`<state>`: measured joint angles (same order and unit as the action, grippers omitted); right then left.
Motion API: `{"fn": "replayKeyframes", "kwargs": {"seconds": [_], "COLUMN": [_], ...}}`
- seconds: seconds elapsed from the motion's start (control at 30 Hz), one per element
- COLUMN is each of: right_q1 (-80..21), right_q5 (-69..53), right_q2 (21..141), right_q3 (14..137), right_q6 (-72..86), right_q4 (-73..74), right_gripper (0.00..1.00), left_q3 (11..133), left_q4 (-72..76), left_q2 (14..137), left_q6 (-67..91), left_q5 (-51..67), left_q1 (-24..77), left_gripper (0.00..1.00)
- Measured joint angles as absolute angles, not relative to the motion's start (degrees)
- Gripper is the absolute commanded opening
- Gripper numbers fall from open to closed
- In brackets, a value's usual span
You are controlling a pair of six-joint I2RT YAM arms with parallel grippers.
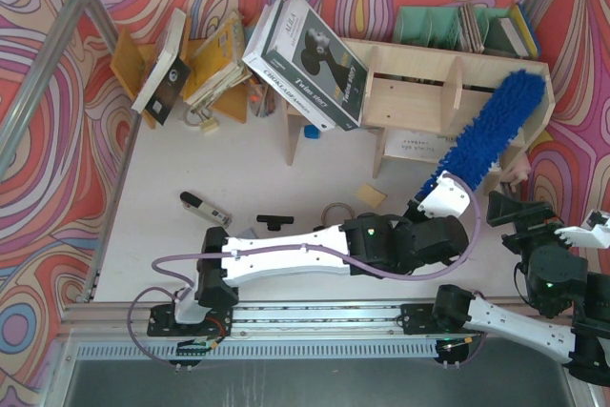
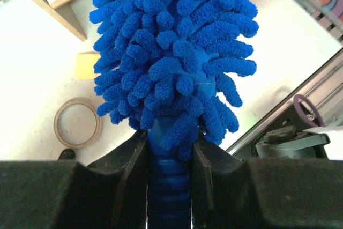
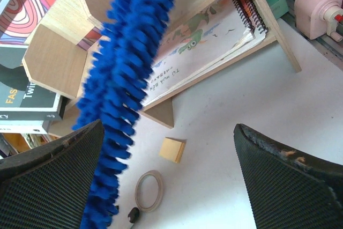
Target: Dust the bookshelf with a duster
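Firmly, the left end effector [image 2: 169, 151] clamps the duster [image 1: 491, 131] by its handle, fluffy head slanting across the bookshelf [image 1: 410, 92]; the right end effector [image 3: 169, 154] gapes empty nearby.

Black-white box [image 1: 305, 59] side: "Twins"; other print illegible.

The left arm [image 1: 286, 256] stretches low from its base toward the right, wrist bent upward, and the left gripper [image 2: 169, 151] is clamped on the duster [image 2: 171, 52] handle. The right arm [image 1: 515, 323] sits folded at the right edge. The right gripper [image 3: 169, 127] is spread wide and holds nothing.
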<state>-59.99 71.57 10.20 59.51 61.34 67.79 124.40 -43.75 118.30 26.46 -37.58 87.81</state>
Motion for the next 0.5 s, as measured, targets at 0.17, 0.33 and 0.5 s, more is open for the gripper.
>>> {"fn": "replayKeyframes", "kwargs": {"seconds": [0.17, 0.33, 0.5], "right_q1": [-59.99, -59.99, -59.99], "right_q5": [71.57, 71.57, 71.57], "right_q2": [10.20, 10.20, 10.15], "right_q3": [59.51, 59.51, 59.51], "right_q6": [61.56, 61.56, 61.56], "right_q4": [68.20, 68.27, 68.29], "right_gripper": [0.93, 0.93, 0.93], "left_q3": [124.36, 124.03, 122.21], "left_q4": [-40.16, -39.03, -39.11], "left_q2": [116.11, 115.83, 115.83], "left_q6": [23.94, 23.49, 23.99], "left_q5": [-38.65, -38.50, -36.84], "left_q1": [87.81, 87.81, 87.81], "left_gripper": [0.00, 0.00, 0.00]}}
